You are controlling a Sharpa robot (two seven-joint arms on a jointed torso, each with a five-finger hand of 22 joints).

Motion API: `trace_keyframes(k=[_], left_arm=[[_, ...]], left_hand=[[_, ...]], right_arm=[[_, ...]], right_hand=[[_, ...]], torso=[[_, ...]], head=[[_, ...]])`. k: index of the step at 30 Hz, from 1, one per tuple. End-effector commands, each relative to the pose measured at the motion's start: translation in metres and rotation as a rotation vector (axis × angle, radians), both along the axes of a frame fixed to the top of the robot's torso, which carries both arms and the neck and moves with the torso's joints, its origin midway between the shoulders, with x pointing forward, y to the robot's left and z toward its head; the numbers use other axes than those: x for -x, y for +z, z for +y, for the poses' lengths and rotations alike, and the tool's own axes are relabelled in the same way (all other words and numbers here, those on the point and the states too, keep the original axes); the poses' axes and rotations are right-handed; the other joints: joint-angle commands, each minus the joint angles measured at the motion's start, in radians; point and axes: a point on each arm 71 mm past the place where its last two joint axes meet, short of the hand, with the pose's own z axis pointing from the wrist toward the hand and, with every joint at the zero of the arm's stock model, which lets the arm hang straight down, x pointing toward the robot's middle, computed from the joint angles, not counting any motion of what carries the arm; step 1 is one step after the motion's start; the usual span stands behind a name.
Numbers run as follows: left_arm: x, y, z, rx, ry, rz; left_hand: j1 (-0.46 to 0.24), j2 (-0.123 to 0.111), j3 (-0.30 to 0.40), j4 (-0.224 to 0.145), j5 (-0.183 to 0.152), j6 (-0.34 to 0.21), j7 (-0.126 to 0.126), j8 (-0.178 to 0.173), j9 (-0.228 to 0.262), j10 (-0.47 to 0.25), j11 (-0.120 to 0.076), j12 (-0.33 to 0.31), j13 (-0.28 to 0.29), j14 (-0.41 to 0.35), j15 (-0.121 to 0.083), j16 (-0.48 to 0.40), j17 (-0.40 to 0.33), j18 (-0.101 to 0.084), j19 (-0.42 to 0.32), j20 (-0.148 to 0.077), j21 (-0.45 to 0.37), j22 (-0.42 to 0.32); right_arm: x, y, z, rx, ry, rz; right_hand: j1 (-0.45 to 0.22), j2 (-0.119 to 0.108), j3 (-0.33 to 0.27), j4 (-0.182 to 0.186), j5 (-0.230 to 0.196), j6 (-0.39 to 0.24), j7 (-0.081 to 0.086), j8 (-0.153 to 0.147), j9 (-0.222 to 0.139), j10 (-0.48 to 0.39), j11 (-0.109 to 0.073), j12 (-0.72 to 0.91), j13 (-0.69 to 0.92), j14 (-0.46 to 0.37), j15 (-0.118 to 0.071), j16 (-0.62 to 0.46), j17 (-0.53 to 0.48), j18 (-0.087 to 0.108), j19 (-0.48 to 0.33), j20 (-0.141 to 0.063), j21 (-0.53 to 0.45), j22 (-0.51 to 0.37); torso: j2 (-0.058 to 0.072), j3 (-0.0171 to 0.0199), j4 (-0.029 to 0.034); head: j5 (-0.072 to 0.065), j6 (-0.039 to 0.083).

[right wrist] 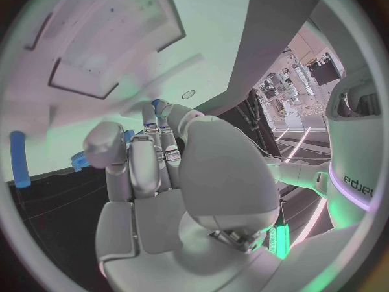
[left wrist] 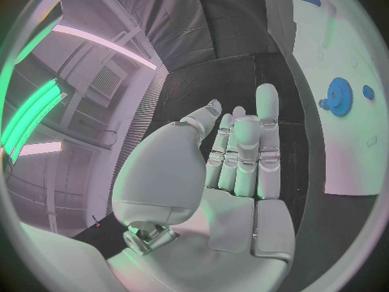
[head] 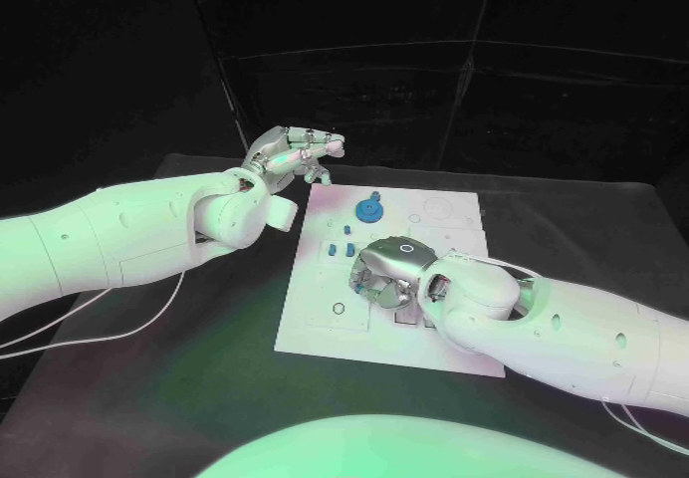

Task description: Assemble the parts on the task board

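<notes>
The white task board [head: 324, 324] lies in the middle of the black table. A blue gear [head: 369, 209] stands near its far edge, with small blue parts [head: 342, 247] just in front of it. My right hand [head: 387, 276] is low over the board's middle with its fingers curled downward. A small blue part [right wrist: 155, 103] shows at its fingertips [right wrist: 166, 113], pinched there. My left hand [head: 295, 154] is raised beyond the board's far left corner, fingers partly bent and close together, holding nothing. From the left wrist view the gear [left wrist: 340, 97] and the board [left wrist: 356, 52] lie past those fingers [left wrist: 266, 120].
A blue peg [right wrist: 19, 159] and other blue pieces [right wrist: 81, 159] lie on the board beside my right hand. The board has rectangular recesses [right wrist: 106, 52] and round holes [head: 338, 309]. Black table [head: 172, 378] surrounds the board; a cable [head: 87, 329] trails on the left.
</notes>
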Motion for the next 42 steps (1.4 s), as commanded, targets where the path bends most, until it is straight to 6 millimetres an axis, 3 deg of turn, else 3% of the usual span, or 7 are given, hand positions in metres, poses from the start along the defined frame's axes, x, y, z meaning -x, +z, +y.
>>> trace_keyframes(k=[1,7,12,14,18,30,42], left_arm=[[0.0,0.002,-0.002,0.007,-0.016,-0.008],[0.0,0.002,-0.001,0.007,-0.017,-0.008],[0.0,0.002,-0.001,0.009,-0.022,-0.006],[0.0,0.002,-0.001,0.01,-0.023,-0.005],[0.0,0.002,-0.001,0.009,-0.025,-0.002],[0.0,0.001,0.001,0.007,-0.023,0.002],[0.0,0.001,0.001,0.008,-0.027,0.004]], left_hand=[[-0.006,-0.001,-0.007,-0.001,-0.004,-0.006,-0.001,0.005,-0.001,-0.007,-0.001,0.007,0.001,-0.004,0.001,0.0,-0.003,0.013,0.005,0.005,-0.007,-0.002],[-0.006,-0.001,-0.007,-0.001,-0.004,-0.006,-0.001,0.005,-0.001,-0.007,-0.001,0.007,0.001,-0.004,0.001,0.0,-0.003,0.013,0.005,0.005,-0.007,-0.002],[-0.006,-0.002,-0.009,-0.001,-0.004,-0.007,-0.001,0.005,-0.001,-0.008,-0.001,0.007,0.001,-0.005,0.001,-0.001,-0.004,0.013,0.005,0.006,-0.007,-0.002],[-0.007,-0.002,-0.01,-0.001,-0.004,-0.008,0.0,0.005,-0.001,-0.01,0.0,0.007,0.001,-0.005,0.001,-0.001,-0.005,0.013,0.005,0.006,-0.008,-0.003],[-0.007,-0.003,-0.013,-0.001,-0.004,-0.011,0.001,0.005,-0.001,-0.013,0.0,0.008,0.0,-0.007,0.002,-0.002,-0.008,0.013,0.005,0.006,-0.01,-0.004],[-0.007,-0.003,-0.015,0.0,-0.004,-0.013,0.001,0.004,-0.001,-0.014,0.001,0.009,0.0,-0.008,0.002,-0.003,-0.01,0.013,0.005,0.007,-0.011,-0.005],[-0.007,-0.003,-0.017,0.0,-0.004,-0.014,0.002,0.005,-0.001,-0.016,0.001,0.009,0.001,-0.008,0.003,-0.002,-0.01,0.013,0.005,0.007,-0.011,-0.005]], right_arm=[[-0.001,-0.005,-0.002,0.07,-0.009,0.012],[-0.002,-0.005,-0.002,0.075,-0.015,0.01],[-0.002,-0.004,-0.001,0.056,-0.022,0.0],[-0.003,-0.003,-0.001,0.043,-0.028,-0.007],[-0.002,0.0,-0.004,-0.003,-0.045,-0.031],[0.01,0.016,-0.028,-0.114,-0.066,-0.101],[-0.014,0.042,-0.085,-0.048,-0.218,-0.135]], right_hand=[[-0.009,-0.001,-0.005,0.001,0.005,0.002,0.002,0.002,0.0,0.001,0.003,-0.006,0.001,0.04,-0.002,-0.008,-0.003,-0.019,0.002,0.002,0.006,-0.001],[-0.019,-0.004,-0.011,0.001,0.004,-0.01,0.006,-0.007,-0.002,-0.01,0.006,-0.015,-0.001,0.037,0.001,-0.013,-0.011,-0.018,-0.005,0.004,0.001,-0.009],[-0.062,-0.036,-0.033,0.011,0.006,-0.084,0.039,-0.053,-0.006,-0.113,0.043,-0.068,-0.007,0.003,0.032,-0.068,-0.086,-0.002,-0.068,0.026,-0.064,-0.108],[-0.068,-0.045,-0.046,0.011,0.001,-0.112,0.038,-0.064,-0.006,-0.147,0.049,-0.077,-0.006,-0.018,0.038,-0.099,-0.129,0.009,-0.102,0.033,-0.103,-0.167],[-0.071,-0.052,-0.079,0.009,-0.002,-0.151,0.041,-0.063,-0.005,-0.188,0.054,-0.068,-0.003,-0.049,0.043,-0.136,-0.183,0.024,-0.147,0.043,-0.155,-0.238],[-0.078,-0.049,-0.115,0.019,0.018,-0.129,0.042,-0.05,0.001,-0.178,0.051,-0.02,0.003,-0.037,0.04,-0.126,-0.192,0.018,-0.123,0.042,-0.133,-0.204],[-0.072,-0.061,-0.203,0.052,-0.03,-0.164,0.028,-0.063,-0.004,-0.244,0.044,-0.003,-0.004,-0.049,0.036,-0.164,-0.257,0.028,-0.145,0.037,-0.18,-0.266]], torso=[[-0.001,0.0002,-0.0002],[-0.001,0.0006,-0.0001],[-0.001,0.0006,0.0003],[-0.001,0.0005,0.0],[-0.001,0.0009,0.0],[-0.003,0.0006,-0.0013],[-0.001,0.0005,-0.0001]], head=[[0.0,-0.001],[0.0,-0.001],[0.0,-0.001],[0.0,0.0],[0.0,0.002],[-0.003,0.011],[-0.051,0.042]])
